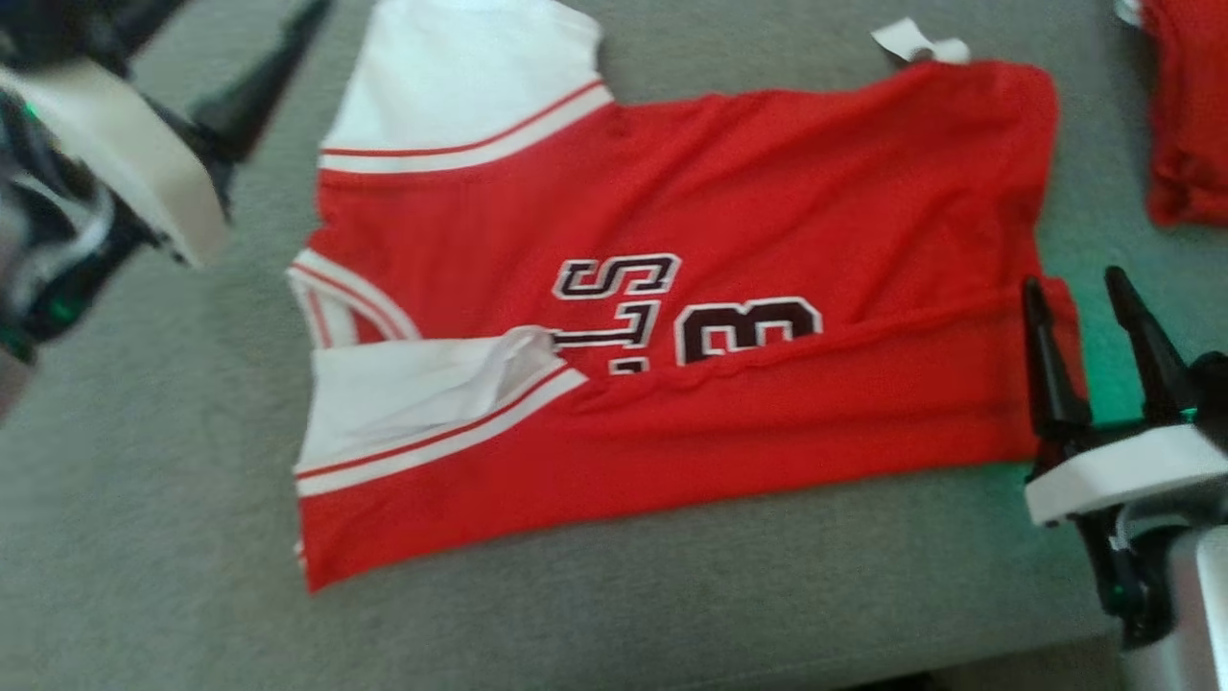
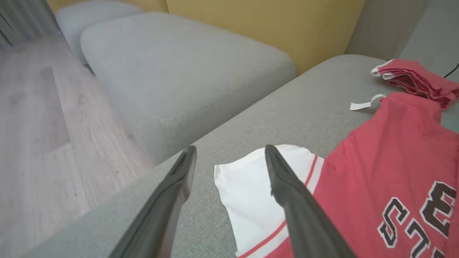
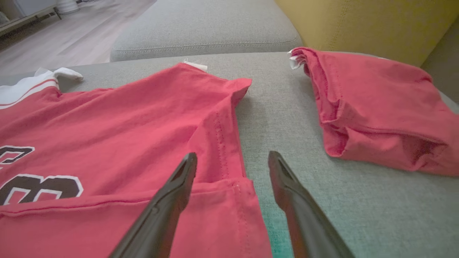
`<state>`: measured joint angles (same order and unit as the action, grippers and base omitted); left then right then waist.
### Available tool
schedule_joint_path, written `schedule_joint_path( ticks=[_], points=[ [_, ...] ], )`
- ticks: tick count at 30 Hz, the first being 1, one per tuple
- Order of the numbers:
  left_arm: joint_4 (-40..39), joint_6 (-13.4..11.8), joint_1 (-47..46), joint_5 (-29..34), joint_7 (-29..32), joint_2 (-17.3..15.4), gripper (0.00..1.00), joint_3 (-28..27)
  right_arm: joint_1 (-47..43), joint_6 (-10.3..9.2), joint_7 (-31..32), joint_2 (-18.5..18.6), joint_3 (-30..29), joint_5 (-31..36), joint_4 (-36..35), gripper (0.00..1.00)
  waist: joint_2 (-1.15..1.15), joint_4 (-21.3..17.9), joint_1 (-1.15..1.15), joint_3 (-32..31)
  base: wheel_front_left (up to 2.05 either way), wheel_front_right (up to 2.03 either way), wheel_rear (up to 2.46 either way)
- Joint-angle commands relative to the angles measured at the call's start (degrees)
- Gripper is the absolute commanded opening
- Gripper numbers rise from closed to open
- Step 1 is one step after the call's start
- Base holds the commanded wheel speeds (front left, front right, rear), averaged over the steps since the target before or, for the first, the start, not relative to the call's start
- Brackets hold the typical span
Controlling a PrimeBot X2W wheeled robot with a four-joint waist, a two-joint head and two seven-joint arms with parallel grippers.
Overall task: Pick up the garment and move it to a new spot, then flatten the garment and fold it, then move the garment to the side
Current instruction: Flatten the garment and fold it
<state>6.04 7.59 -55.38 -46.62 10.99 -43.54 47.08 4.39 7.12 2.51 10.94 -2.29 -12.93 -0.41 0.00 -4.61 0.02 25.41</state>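
The garment (image 1: pixel 720 192) is a red jersey with white sleeves and dark lettering, spread across the grey sofa cushion (image 1: pixel 144 528). Its near long edge is folded over toward the middle and covers part of the lettering. My left gripper (image 2: pixel 230 148) hovers open beside the far white sleeve (image 2: pixel 247 186), nothing between its fingers; in the head view it is blurred at the upper left. My right gripper (image 1: pixel 1073 280) stands open at the garment's right hem corner (image 3: pixel 229 200), one finger over the cloth, the other over bare cushion (image 3: pixel 322 200). It holds nothing.
A second red garment (image 1: pixel 1190 125), folded, lies on the cushion at the far right (image 3: pixel 376 107). A white tag (image 1: pixel 916 40) pokes out at the jersey's far edge. A separate grey cushion (image 2: pixel 179 71), wooden floor (image 2: pixel 36 125) and yellow sofa back (image 2: pixel 269 25) lie beyond.
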Motion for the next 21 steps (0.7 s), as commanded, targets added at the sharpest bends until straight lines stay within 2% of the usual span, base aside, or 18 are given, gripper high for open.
schedule_joint_path(
  ticks=[1, 5, 10, 14, 21],
  points=[
    [0.17, -0.1, -4.06, -2.78, 2.75, -3.7, 1.0, -1.48, 0.53, 0.36, -0.76, -0.05, 1.3, 0.43, -1.61, 1.0, 0.0, -3.92, -0.02, 2.82, 0.0, 0.0, 0.0],
    [4.24, -0.1, -10.1, -9.62, 9.59, -5.79, 1.0, 1.75, 1.24, 0.36, -1.65, -1.63, 1.99, 1.08, -0.66, 1.0, 0.0, -7.4, -0.02, 4.58, 0.0, 0.0, 0.0],
    [8.23, -0.1, -13.33, -17.7, 16.64, -8.14, 1.0, 4.03, 1.08, 0.36, -3.05, -2.97, 2.55, 1.02, 0.34, 1.0, 0.0, -11.39, -0.02, 6.16, 0.0, 0.0, 0.0],
    [11.23, -0.1, -14.91, -19.39, 17.16, -10.8, 1.0, 5.57, 1.0, 0.36, -4.31, -4.03, 3.0, 0.56, 1.49, 1.0, 0.0, -14.62, -0.02, 7.37, 0.0, 0.0, 0.0],
    [14.15, -0.1, -15.8, -19.0, 16.59, -13.26, 1.0, 8.83, 1.12, 0.36, -6.27, -4.97, 4.11, -0.1, 3.43, 1.0, 0.0, -18.12, -0.02, 8.32, 0.0, 0.0, 0.0]
  ],
)
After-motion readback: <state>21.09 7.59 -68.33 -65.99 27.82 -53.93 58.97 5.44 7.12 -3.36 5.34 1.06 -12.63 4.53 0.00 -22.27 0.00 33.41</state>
